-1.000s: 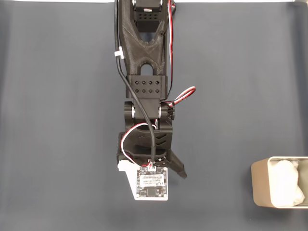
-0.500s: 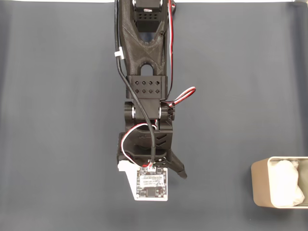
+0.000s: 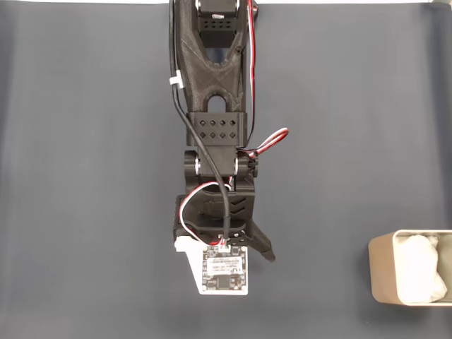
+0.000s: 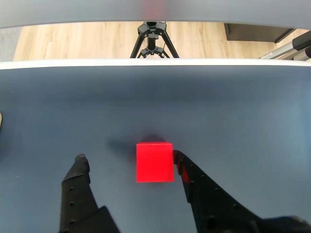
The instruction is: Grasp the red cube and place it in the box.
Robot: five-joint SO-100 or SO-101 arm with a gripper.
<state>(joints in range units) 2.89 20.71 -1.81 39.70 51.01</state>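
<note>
Between the spread gripper (image 4: 129,158) fingers (right one touching) sits the red cube (image 4: 154,161).

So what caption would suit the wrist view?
Open pincer straddling the red cube, right finger touching it.

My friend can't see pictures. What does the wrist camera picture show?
A small red cube sits on a dark blue-grey table between the open black gripper fingers, right finger touching or nearly touching it. Behind the table are a wooden floor and a black tripod.
</note>
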